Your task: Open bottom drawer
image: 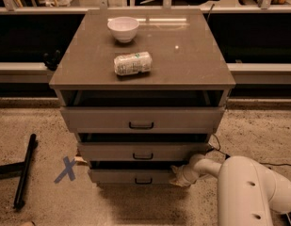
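Observation:
The bottom drawer (121,176) is the lowest of three grey-brown drawers in the cabinet, with a small black handle (143,181) at its centre. Its front stands slightly forward, with a dark gap above it. My gripper (178,176) is at the right end of the bottom drawer's front, low near the floor, right of the handle. The white arm (248,192) reaches in from the lower right.
The middle drawer (143,151) and the top drawer (141,119) stand slightly open. A white bowl (123,28) and a lying can (132,63) are on the cabinet top. A black bar (25,171) and a blue tape cross (66,169) lie on the floor at left. A cable (220,149) runs at right.

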Tool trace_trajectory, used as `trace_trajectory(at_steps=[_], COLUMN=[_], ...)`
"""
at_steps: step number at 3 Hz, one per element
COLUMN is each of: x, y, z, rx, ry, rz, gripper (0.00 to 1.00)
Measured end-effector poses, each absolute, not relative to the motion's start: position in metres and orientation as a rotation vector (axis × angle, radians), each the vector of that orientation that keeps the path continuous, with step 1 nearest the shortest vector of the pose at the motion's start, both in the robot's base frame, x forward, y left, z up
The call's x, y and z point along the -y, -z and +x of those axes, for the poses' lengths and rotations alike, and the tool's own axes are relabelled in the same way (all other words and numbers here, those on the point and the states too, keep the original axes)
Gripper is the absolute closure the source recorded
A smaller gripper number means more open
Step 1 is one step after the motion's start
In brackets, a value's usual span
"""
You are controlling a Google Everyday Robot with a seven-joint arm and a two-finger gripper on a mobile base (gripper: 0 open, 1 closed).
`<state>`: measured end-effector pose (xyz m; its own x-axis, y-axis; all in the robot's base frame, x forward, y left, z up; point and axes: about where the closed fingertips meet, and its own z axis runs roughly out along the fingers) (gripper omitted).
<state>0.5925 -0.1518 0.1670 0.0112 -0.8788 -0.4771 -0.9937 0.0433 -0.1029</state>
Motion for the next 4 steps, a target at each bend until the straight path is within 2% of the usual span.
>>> trace_trajectory(at_steps=[1,2,4], x=[0.1518,0.1518,0.1485], y=[-0.1676,-0.1676,-0.1641], z=[0.5925,0.5925,0.5889], rx=[-1.916,-1.916,-1.915], ry=[-0.374,-0.374,-0.385], rz=[-1.883,-1.883,-1.886], gripper=[0.39,0.39,0.01])
